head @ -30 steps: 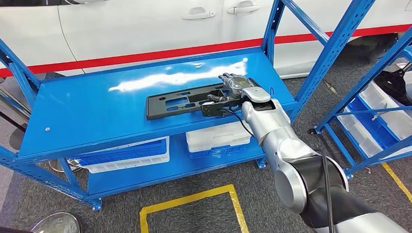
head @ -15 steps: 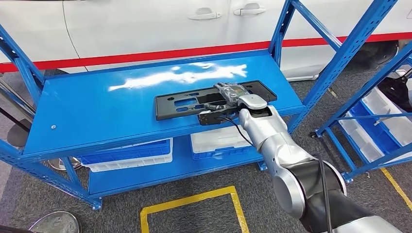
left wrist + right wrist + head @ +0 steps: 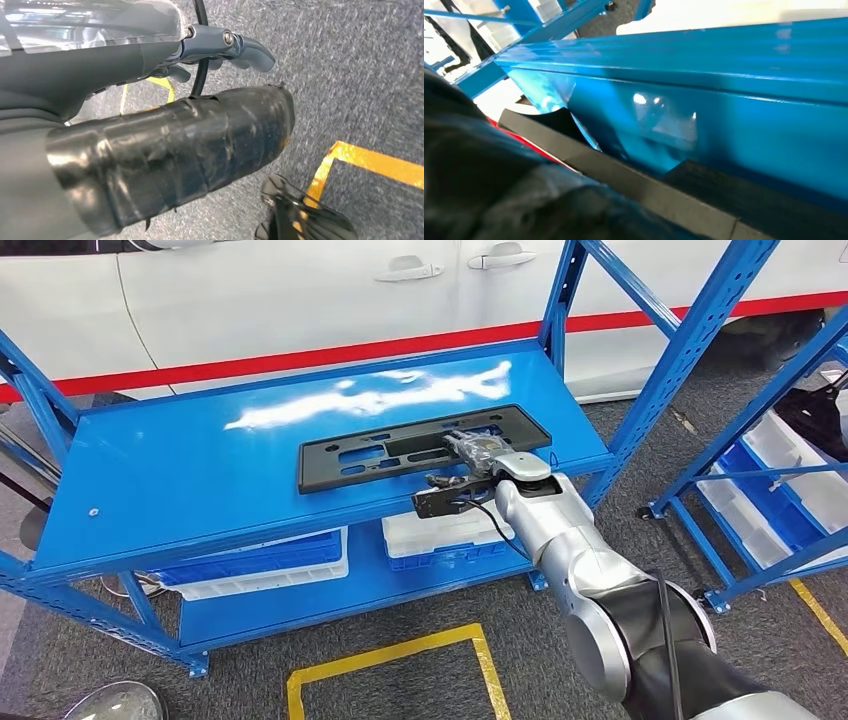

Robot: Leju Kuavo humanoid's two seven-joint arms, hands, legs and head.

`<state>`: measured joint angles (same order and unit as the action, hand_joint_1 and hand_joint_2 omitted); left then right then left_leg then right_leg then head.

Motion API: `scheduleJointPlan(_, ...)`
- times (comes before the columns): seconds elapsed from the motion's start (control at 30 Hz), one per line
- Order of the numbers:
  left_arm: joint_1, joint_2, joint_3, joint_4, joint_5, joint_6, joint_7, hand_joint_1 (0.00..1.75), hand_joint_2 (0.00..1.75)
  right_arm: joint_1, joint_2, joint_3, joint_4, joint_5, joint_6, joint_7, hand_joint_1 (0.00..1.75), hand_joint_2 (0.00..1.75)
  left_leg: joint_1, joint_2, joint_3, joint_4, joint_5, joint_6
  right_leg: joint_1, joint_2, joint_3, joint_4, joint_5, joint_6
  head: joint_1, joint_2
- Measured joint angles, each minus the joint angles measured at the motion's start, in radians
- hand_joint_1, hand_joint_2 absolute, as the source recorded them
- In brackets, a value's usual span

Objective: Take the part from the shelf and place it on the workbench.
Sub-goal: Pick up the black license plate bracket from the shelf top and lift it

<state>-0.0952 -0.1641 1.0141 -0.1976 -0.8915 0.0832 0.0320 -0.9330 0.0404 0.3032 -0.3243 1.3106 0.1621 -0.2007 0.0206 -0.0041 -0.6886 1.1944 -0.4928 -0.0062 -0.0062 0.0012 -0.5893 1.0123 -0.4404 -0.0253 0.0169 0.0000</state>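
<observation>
A long black plastic part [image 3: 380, 452] with several cut-outs lies flat on the top board of the blue shelf [image 3: 200, 470]. My right hand [image 3: 472, 452] rests on the part's near edge, towards its right end, just above the shelf's front lip. Whether its fingers clasp the edge is hidden. In the right wrist view the part's edge [image 3: 704, 200] lies close against the blue shelf board [image 3: 724, 115]. My left hand [image 3: 200, 100] hangs over the grey carpet with its fingers apart and nothing in it.
Two white and blue bins [image 3: 255, 558] [image 3: 445, 532] sit on the lower shelf board. A white car [image 3: 300, 290] with a red stripe stands behind the shelf. Another blue rack [image 3: 790, 480] with bins stands at the right. A yellow floor marking [image 3: 400, 650] lies in front.
My right hand has drawn back from over the part's far right end to its near edge. The view has shifted slightly; the part still lies on the shelf.
</observation>
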Motion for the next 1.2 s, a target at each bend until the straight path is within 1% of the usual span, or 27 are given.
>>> scheduleJointPlan(0.03, 0.0, 0.001, 0.0, 0.0, -0.001, 0.0, 0.0, 0.0, 0.0, 0.0, 0.0, 0.002, 0.0, -0.002, 0.001, 0.0, 0.0, 0.0, -0.001, 0.0, 0.034, -0.067, 0.026, 0.003, 0.002, 0.001, -0.002, 0.007, -0.005, 0.004, 0.0, 0.0)
scheduleJointPlan(0.07, 0.0, 0.002, 0.0, 0.0, -0.002, 0.0, 0.0, 0.0, 0.0, -0.001, -0.001, 0.004, 0.0, -0.003, 0.003, 0.0, 0.0, 0.0, -0.002, 0.0, 0.059, -0.119, 0.044, 0.007, 0.004, 0.001, -0.005, 0.015, -0.01, 0.009, 0.0, 0.0)
scheduleJointPlan(0.1, -0.001, 0.002, 0.001, 0.0, -0.002, 0.0, 0.0, 0.0, 0.0, -0.002, -0.001, 0.005, 0.0, -0.004, 0.005, -0.001, 0.0, 0.0, -0.003, -0.001, 0.072, -0.147, 0.049, 0.011, 0.006, 0.002, -0.008, 0.02, -0.012, 0.014, 0.001, 0.0)
scheduleJointPlan(0.13, -0.002, 0.002, 0.001, 0.0, -0.003, 0.0, 0.0, 0.0, 0.0, -0.002, -0.002, 0.006, 0.0, -0.005, 0.008, -0.001, 0.0, 0.0, -0.005, -0.002, 0.074, -0.153, 0.045, 0.015, 0.007, 0.002, -0.011, 0.023, -0.013, 0.019, 0.001, 0.0)
scheduleJointPlan(0.2, -0.002, 0.002, 0.001, 0.0, -0.005, 0.0, 0.0, 0.0, 0.0, -0.003, -0.003, 0.007, 0.0, -0.006, 0.012, -0.003, 0.0, 0.87, -0.005, -0.001, 0.074, -0.157, 0.05, 0.025, 0.005, 0.002, -0.012, 0.024, -0.014, 0.027, 0.001, 0.0)
scheduleJointPlan(0.23, -0.002, 0.001, 0.001, 0.0, -0.006, -0.001, 0.0, 0.0, 0.0, -0.004, -0.004, 0.007, 0.0, -0.007, 0.013, -0.003, 0.0, 1.31, -0.003, -0.001, 0.075, -0.161, 0.053, 0.031, 0.003, 0.002, -0.015, 0.034, -0.023, 0.032, 0.001, 0.0)
scheduleJointPlan(0.27, -0.002, 0.001, 0.001, 0.0, -0.007, -0.002, -0.001, 0.0, 0.0, -0.005, -0.005, 0.008, 0.0, -0.007, 0.013, -0.003, 0.0, 1.75, -0.001, 0.0, 0.076, -0.164, 0.055, 0.037, 0.001, 0.002, -0.026, 0.059, -0.042, 0.038, 0.002, 0.0)
scheduleJointPlan(0.3, -0.002, 0.001, 0.002, 0.0, -0.009, -0.002, -0.001, 0.0, 0.0, -0.006, -0.006, 0.009, 0.0, -0.007, 0.013, -0.002, 0.0, 1.75, 0.0, 0.001, 0.077, -0.167, 0.057, 0.041, -0.001, 0.002, -0.046, 0.106, -0.07, 0.044, 0.002, 0.0)
scheduleJointPlan(0.37, -0.002, 0.001, 0.004, 0.0, -0.009, -0.003, -0.002, 0.0, 0.0, -0.006, -0.007, 0.013, 0.002, -0.007, 0.013, 0.005, 0.0, 1.75, 0.0, 0.0, 0.075, -0.168, 0.058, 0.044, -0.005, 0.001, -0.107, 0.233, -0.132, 0.052, 0.002, 0.0)
scheduleJointPlan(0.4, -0.002, 0.002, 0.006, 0.0, -0.01, -0.003, -0.003, 0.0, 0.0, -0.003, -0.008, 0.014, 0.004, -0.007, 0.015, 0.009, 0.0, 1.75, 0.0, 0.0, 0.075, -0.168, 0.058, 0.044, -0.007, 0.001, -0.132, 0.283, -0.147, 0.054, 0.002, 0.0)
scheduleJointPlan(0.43, -0.002, 0.002, 0.008, 0.0, -0.01, -0.003, -0.003, 0.0, 0.0, 0.0, -0.008, 0.015, 0.006, -0.008, 0.017, 0.014, 0.29, 1.75, 0.0, 0.0, 0.075, -0.168, 0.057, 0.044, -0.007, 0.001, -0.142, 0.3, -0.143, 0.054, 0.002, 0.0)
scheduleJointPlan(0.47, -0.002, 0.003, 0.011, 0.0, -0.01, -0.003, -0.003, 0.0, 0.0, 0.002, -0.008, 0.015, 0.007, -0.01, 0.019, 0.017, 0.72, 1.75, -0.001, -0.001, 0.076, -0.168, 0.057, 0.044, -0.007, 0.001, -0.134, 0.28, -0.121, 0.053, 0.002, 0.0)
scheduleJointPlan(0.5, -0.002, 0.002, 0.013, 0.0, -0.01, -0.003, -0.003, 0.0, 0.0, 0.002, -0.008, 0.015, 0.008, -0.011, 0.02, 0.018, 1.16, 1.75, 0.0, -0.001, 0.077, -0.167, 0.056, 0.044, -0.008, 0.001, -0.108, 0.226, -0.086, 0.052, 0.002, 0.0)
scheduleJointPlan(0.53, -0.002, 0.002, 0.014, 0.0, -0.011, -0.003, -0.003, 0.0, 0.0, 0.001, -0.007, 0.015, 0.008, -0.012, 0.021, 0.018, 1.6, 1.75, -0.002, -0.002, 0.077, -0.166, 0.055, 0.043, -0.01, 0.001, -0.072, 0.153, -0.052, 0.056, 0.002, 0.0)
scheduleJointPlan(0.57, -0.003, 0.002, 0.015, 0.0, -0.011, -0.003, -0.003, 0.0, 0.0, 0.0, -0.007, 0.015, 0.008, -0.012, 0.02, 0.018, 1.75, 1.75, -0.005, -0.003, 0.076, -0.162, 0.052, 0.043, -0.012, 0.002, -0.04, 0.088, -0.03, 0.062, 0.002, 0.0)
scheduleJointPlan(0.6, -0.003, 0.002, 0.016, 0.0, -0.013, -0.003, -0.003, 0.0, 0.0, -0.002, -0.007, 0.016, 0.008, -0.013, 0.017, 0.018, 1.75, 1.75, -0.009, -0.004, 0.075, -0.159, 0.05, 0.042, -0.014, 0.003, -0.018, 0.043, -0.018, 0.062, 0.002, 0.0)
scheduleJointPlan(0.63, -0.004, 0.003, 0.017, 0.0, -0.016, -0.003, -0.003, 0.0, 0.0, -0.003, -0.007, 0.018, 0.008, -0.013, 0.012, 0.018, 1.75, 1.75, -0.013, -0.004, 0.074, -0.156, 0.048, 0.041, -0.014, 0.004, -0.008, 0.022, -0.017, 0.062, 0.001, 0.0)
scheduleJointPlan(0.7, -0.004, 0.004, 0.018, 0.0, -0.022, -0.001, -0.002, 0.0, 0.0, -0.003, -0.007, 0.025, 0.008, -0.016, -0.002, 0.018, 1.75, 1.75, -0.014, -0.005, 0.074, -0.156, 0.048, 0.038, -0.01, 0.005, -0.007, 0.019, -0.018, 0.051, 0.001, 0.0)
scheduleJointPlan(0.9, -0.004, 0.003, 0.018, 0.0, -0.031, 0.003, -0.001, 0.0, 0.0, -0.006, -0.008, 0.032, 0.008, -0.024, -0.021, 0.017, 1.75, 1.75, -0.009, -0.005, 0.076, -0.161, 0.05, 0.03, 0.001, 0.005, -0.007, 0.02, -0.018, 0.045, 0.001, 0.0)
scheduleJointPlan(1.2, -0.004, 0.003, 0.019, 0.0, -0.031, 0.004, -0.001, 0.0, 0.0, -0.009, -0.009, 0.033, 0.008, -0.025, -0.021, 0.017, 1.75, 1.75, -0.007, -0.005, 0.077, -0.162, 0.051, 0.027, 0.001, 0.005, -0.006, 0.02, -0.017, 0.042, 0.001, 0.0)
